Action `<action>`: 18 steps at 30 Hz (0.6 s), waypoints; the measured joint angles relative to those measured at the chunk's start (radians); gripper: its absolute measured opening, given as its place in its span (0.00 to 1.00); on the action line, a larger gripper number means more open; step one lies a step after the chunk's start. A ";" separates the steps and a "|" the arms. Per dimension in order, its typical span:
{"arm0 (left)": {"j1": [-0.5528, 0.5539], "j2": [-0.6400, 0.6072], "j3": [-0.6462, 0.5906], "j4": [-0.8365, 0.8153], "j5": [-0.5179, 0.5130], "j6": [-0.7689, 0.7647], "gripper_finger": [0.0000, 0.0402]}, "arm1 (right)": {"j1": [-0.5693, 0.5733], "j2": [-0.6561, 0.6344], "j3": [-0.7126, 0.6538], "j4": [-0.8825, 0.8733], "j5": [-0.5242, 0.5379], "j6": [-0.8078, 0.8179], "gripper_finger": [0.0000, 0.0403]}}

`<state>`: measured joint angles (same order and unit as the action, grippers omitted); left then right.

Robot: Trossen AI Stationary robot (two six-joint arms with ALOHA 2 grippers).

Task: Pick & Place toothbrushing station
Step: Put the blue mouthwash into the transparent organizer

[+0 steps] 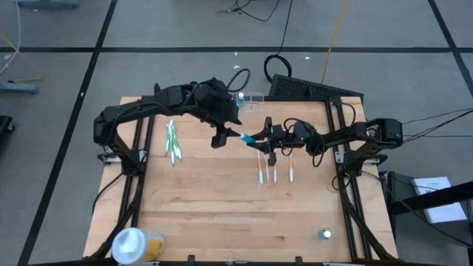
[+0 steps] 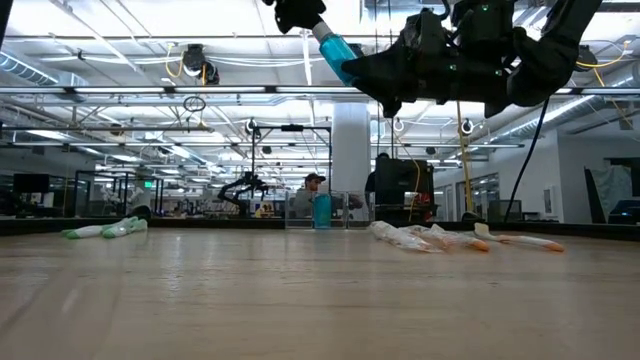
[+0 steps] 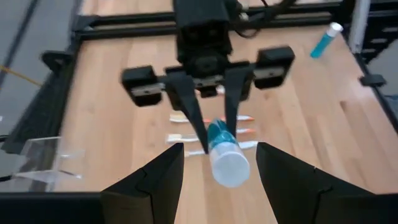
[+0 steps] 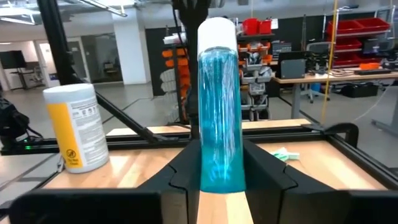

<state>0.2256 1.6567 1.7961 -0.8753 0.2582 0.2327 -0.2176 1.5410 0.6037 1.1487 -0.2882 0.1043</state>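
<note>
- Toothbrushing station lies farthest back of all; nearest the front edge of the table stands a round white-and-yellow tub at the left corner, with a small blue bottle upright near the right corner.
- Farther in, four orange toothbrushes lie side by side right of centre, and a bunch of green toothbrushes lies well apart on the left.
- Above the orange toothbrushes, in the air, the right gripper is clamped on the lower part of a clear blue tube with a white cap, its fingers pressed against both sides.
- The tube points cap first at the left gripper, which faces it from the left with its fingers spread wide. The cap sits in the gap between them without touching either finger; this gripper holds nothing.
- At the table's far edge, behind the left gripper, the station rests flat on the wood: a low clear plastic holder, with a small blue item inside it.
</note>
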 joint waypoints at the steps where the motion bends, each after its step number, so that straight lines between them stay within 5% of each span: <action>1: -0.001 0.003 0.000 -0.006 0.009 0.003 0.52 | 0.000 0.000 0.000 0.002 0.000 0.000 0.21; 18: -0.017 0.035 -0.010 -0.016 0.002 -0.113 0.52 | 0.010 0.000 -0.001 0.013 -0.002 -0.012 0.21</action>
<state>0.2083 1.6921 1.7859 -0.8912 0.2598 0.1194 -0.2073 1.5410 0.6029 1.1617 -0.2897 0.0921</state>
